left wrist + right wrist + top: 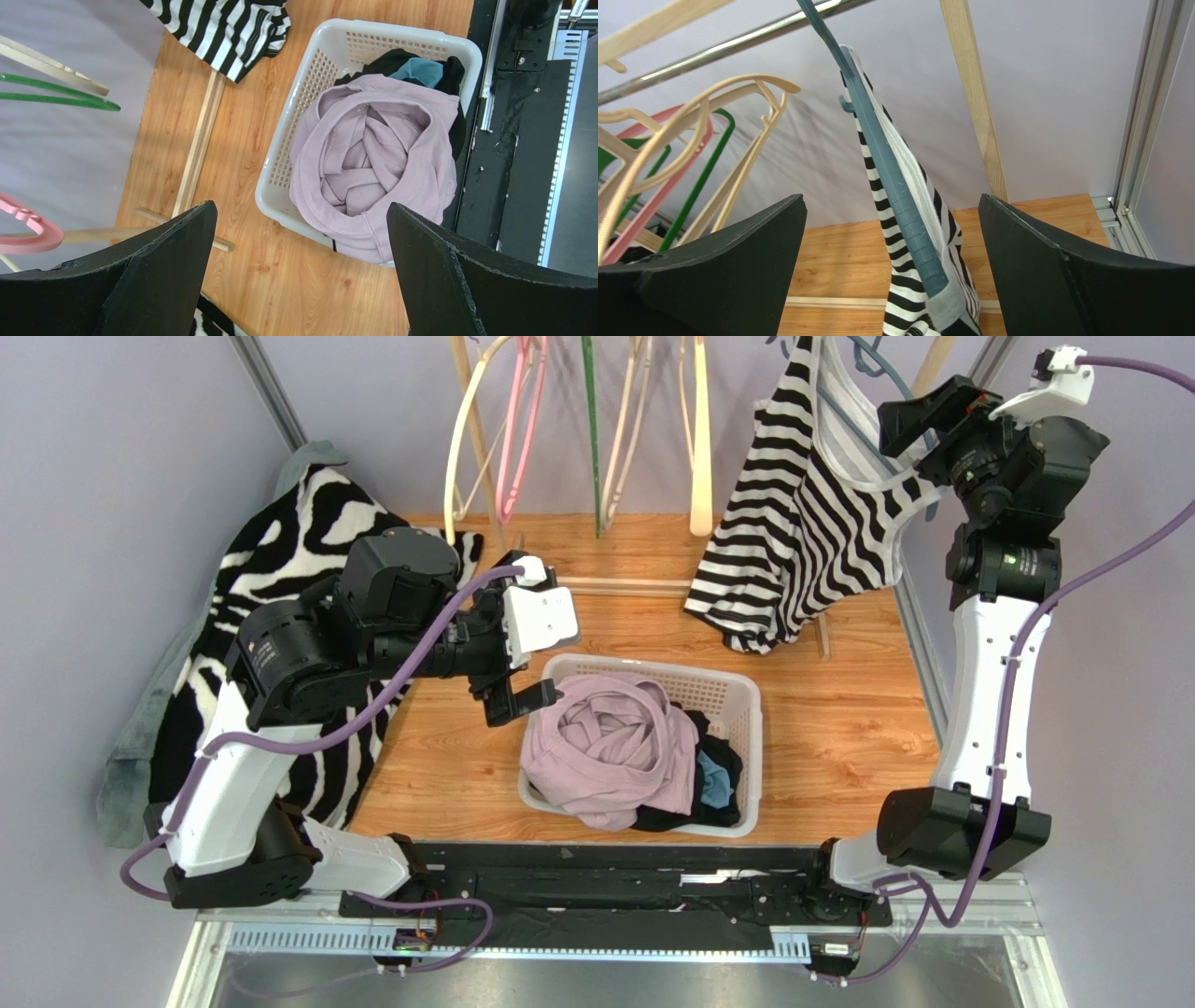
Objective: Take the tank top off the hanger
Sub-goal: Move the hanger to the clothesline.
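A black-and-white striped tank top (793, 518) hangs on a grey-blue hanger (892, 182) from the rail at the back right, its hem hanging free above the wooden table. My right gripper (905, 423) is raised at the hanger's right shoulder. In the right wrist view the right gripper (892, 203) stands open, with the hanger arm and the striped tank top (904, 306) between the fingers and untouched. My left gripper (505, 651) hovers open and empty over the left side of the basket. The tank top's hem (224, 28) shows in the left wrist view.
A white basket (737, 686) holds a lilac garment (617, 742) and dark clothes. A zebra-print cloth (302, 532) drapes at the left under my left arm. Several empty hangers (519, 406) hang on the rail. A wooden rack post (969, 105) stands behind the tank top.
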